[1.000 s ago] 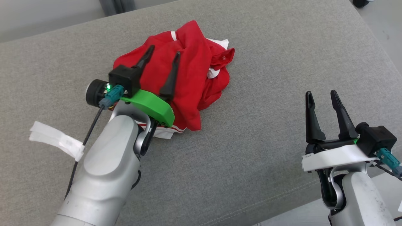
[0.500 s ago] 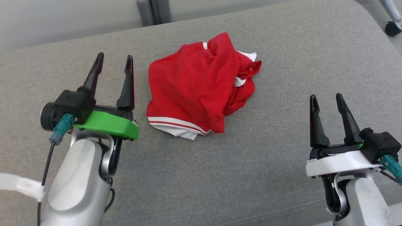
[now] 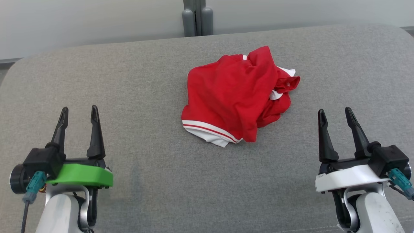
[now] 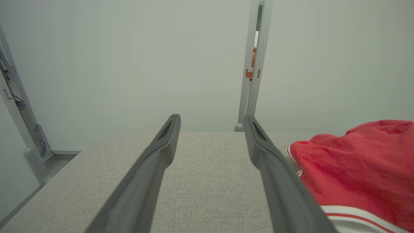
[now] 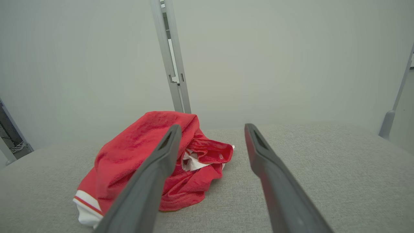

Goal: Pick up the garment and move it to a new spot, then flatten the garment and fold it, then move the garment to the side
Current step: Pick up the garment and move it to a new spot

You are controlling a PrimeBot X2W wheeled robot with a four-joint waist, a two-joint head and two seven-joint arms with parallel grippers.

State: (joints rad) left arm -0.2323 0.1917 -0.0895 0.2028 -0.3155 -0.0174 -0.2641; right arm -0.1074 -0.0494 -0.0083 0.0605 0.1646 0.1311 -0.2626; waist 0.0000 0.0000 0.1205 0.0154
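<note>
The red garment (image 3: 233, 97), its hem white with a red stripe, lies crumpled on the grey worktop (image 3: 139, 81). The left gripper (image 3: 79, 111) and right gripper (image 3: 334, 113) have their fingers spread, holding nothing.

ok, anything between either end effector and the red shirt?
Nothing visible. Bare grey cushion separates the left end effector and the right end effector from the crumpled red shirt; both are open, neither touching it.

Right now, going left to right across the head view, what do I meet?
left gripper, open → crumpled red garment → right gripper, open
</note>
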